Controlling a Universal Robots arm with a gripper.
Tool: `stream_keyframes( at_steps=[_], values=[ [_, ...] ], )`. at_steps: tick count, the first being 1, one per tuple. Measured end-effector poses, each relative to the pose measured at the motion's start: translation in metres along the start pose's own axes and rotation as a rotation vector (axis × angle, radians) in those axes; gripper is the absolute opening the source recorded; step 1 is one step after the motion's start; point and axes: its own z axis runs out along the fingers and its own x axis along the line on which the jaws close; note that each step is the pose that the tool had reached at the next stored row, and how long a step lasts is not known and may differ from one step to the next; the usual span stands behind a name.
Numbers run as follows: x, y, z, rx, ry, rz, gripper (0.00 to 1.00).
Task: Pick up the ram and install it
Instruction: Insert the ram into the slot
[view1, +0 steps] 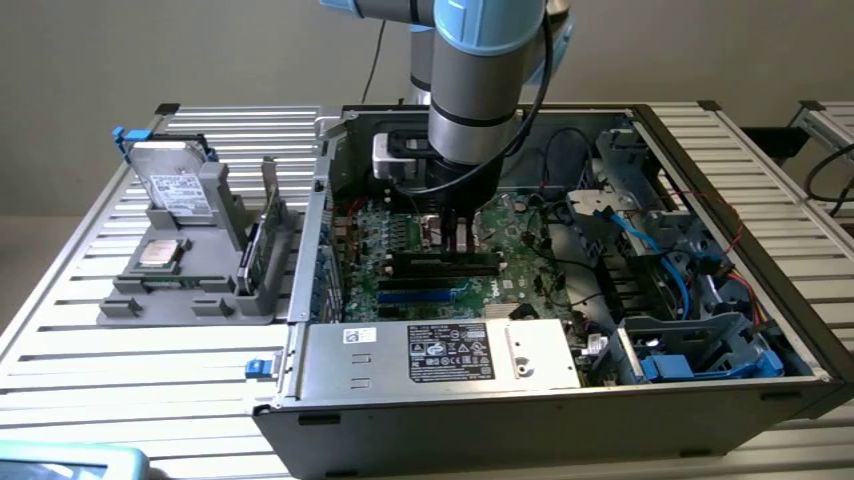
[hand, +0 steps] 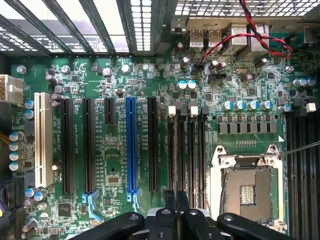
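arm (view1: 467, 80) reaches down into the open case (view1: 534, 430), which lies on its side on a ribbed metal table (view1: 160, 340). step in hand, as judged: the install half of the task, with the gripper (hand: 176, 194) poised just above the board (hand: 150, 75), its fingers (hand: 170, 202) lined up with the ram slots (hand: 191, 150) beside the socket (hand: 247, 187). the claw is drawn together to a thin slit; whether the ram is nipped edge-on in that slit cannot be told, since so thin a green edge would be lost against the green board. seating a stick here would call for its lower edge parallel to one slot and centred along it, a straight push with no tilt, and end latches (hand: 172, 110) free to swing. materials: the board is matte green laminate, densely studded with small dark chips and round, shiny-topped capacitors (hand: 241, 105); the slots are long, narrow troughs of hard plastic, black for the ram bank, with one blue slot (hand: 131, 145) and one white slot (hand: 43, 140) farther off; the latches are small pale tabs; the socket is a square dark well in a bright pressed-metal frame. case walls are thin grey sheet steel, partly perforated. on the exterior view's left a grey moulded fixture (view1: 160, 300) stands just beside the case.
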Motion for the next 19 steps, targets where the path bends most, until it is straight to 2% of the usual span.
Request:
stream_keyframes(
  at_steps=[11,19],
  values=[
    [0.0,0.0,0.0001,-0.0016,0.0006,-0.026,0.13],
    [0.0,-0.0007,0.0019,-0.0014,-0.0006,-0.023,0.13]
  ],
)
